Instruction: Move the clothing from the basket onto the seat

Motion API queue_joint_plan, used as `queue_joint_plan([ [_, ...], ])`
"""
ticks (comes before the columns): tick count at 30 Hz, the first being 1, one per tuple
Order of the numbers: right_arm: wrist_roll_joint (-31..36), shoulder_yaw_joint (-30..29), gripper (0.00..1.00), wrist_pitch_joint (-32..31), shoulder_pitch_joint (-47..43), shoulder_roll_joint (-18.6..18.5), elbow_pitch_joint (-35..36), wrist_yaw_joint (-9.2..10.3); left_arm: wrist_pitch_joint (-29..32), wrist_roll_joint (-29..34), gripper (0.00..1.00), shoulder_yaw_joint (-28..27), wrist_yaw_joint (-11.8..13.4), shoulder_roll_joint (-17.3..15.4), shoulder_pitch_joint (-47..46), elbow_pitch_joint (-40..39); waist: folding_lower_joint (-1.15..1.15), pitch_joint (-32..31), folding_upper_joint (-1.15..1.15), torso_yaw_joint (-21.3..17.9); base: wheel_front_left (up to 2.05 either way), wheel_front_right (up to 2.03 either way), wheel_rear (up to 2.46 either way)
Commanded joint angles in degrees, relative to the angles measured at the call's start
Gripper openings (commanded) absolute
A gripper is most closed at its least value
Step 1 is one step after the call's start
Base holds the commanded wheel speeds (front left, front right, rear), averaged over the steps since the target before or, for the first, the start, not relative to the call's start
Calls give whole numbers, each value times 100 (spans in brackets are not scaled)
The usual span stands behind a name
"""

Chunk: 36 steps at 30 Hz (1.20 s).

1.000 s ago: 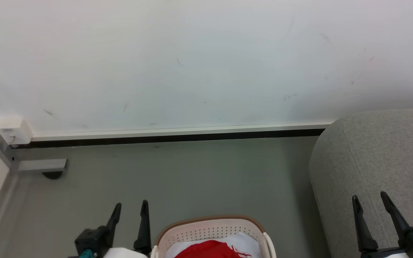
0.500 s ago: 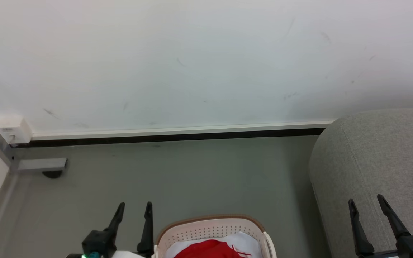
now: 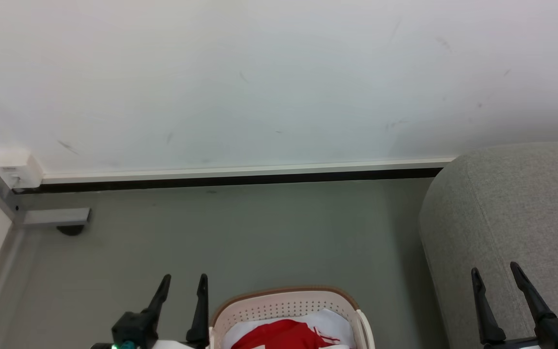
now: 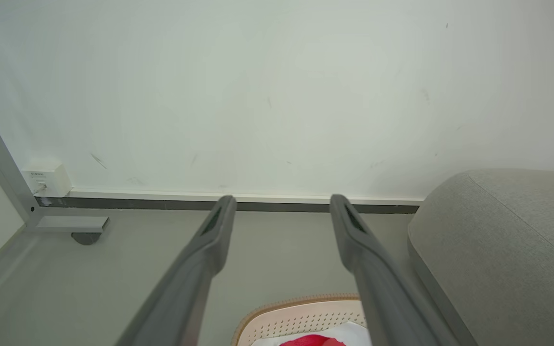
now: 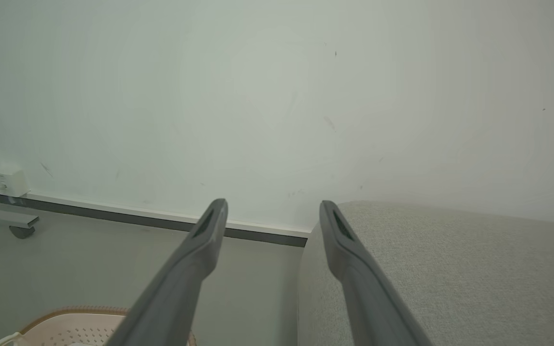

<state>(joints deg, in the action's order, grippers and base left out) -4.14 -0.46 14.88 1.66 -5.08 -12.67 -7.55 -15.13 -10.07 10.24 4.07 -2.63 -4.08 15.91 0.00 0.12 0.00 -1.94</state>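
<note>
Nearest, at the bottom edge of the head view, the basket (image 3: 284,292) is sitting on the floor (image 3: 259,232). The clothing (image 3: 284,337) is lying inside it, red over a white sheet (image 3: 331,321).

The left gripper (image 3: 184,278) is hovering just beside the basket's left rim, fingers spread and holding nothing. The right gripper (image 3: 494,269) is hanging in front of the near part of the seat (image 3: 516,203), fingers likewise spread and empty. Whether it is touching the upholstery cannot be told.

The seat is standing at the floor's right side, near the basket but apart from it.

The left wrist view is giving the basket's far rim and a sliver of red low between its own fingers (image 4: 212,238), plus the seat's stitched seam. The right wrist view is giving the seat's top face beside its right finger and a piece of the basket's rim at lower left.

Farther back, a skirting strip (image 3: 240,170) is running along the floor's far edge under a scuffed white wall (image 3: 259,72). At the far left corner, a white socket box (image 3: 15,170) and a grey frame foot (image 3: 56,217) are sitting.
</note>
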Motion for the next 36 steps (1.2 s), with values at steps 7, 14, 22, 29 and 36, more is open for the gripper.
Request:
queue_joint_plan([
  [7,-75,10,100,23,133,38,66,12,-3,116,100,133,-114,-44,-123,157,0,159,0,-161,0,0,0],
  [14,-125,63,100,18,407,76,163,12,233,370,100,713,-539,-73,-714,1292,0,546,0,-472,0,0,0],
  [22,-234,135,100,19,782,191,301,12,845,695,100,1231,-829,-134,-1435,2351,0,1092,0,-975,0,0,0],
  [29,-390,206,100,19,1029,232,387,12,1420,897,100,1586,-937,-147,-1812,3112,0,1572,0,-1397,0,0,0],
  [36,-756,301,100,18,1275,234,484,12,1688,1095,100,1877,-988,-267,-2106,3677,0,2090,0,-1742,0,0,0],
])
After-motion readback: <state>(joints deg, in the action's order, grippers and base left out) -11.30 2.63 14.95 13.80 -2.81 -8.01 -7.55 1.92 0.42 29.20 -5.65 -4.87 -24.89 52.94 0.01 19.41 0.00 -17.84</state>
